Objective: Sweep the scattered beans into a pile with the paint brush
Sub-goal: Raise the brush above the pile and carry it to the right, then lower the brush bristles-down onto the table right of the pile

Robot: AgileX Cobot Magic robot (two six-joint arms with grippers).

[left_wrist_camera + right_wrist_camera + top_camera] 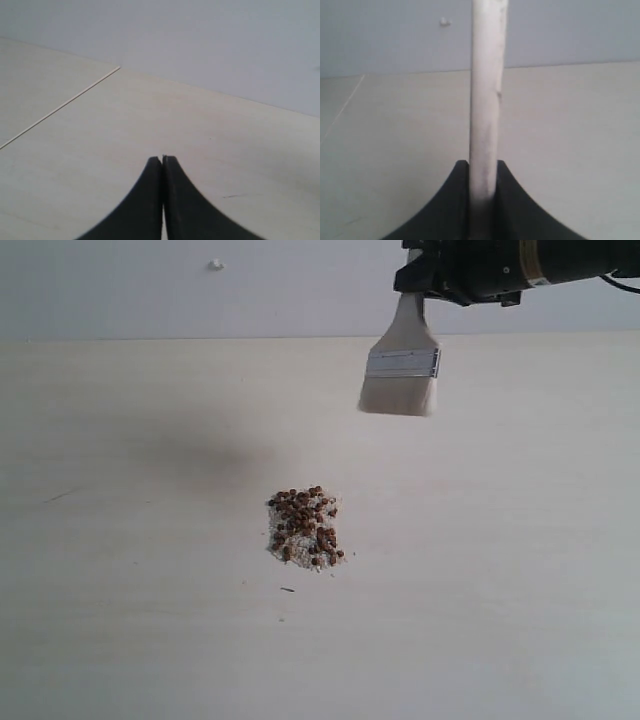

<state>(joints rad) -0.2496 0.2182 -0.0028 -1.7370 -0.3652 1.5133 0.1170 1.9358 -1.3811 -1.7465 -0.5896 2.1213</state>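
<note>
One right tool (413, 285) aloft around paint brush (401, 365)

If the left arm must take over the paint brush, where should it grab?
Probably the bare wooden handle just above the ferrule, approached from the exterior view's left. The paint brush hangs bristles-down, the right tool clamps its upper handle, so only that lower stretch is free.

Reddish-brown beans (305, 525) on whitish crumbs; paint brush (401, 365) pale wood, silver ferrule, cream bristles; black right gripper (483, 172).
</note>
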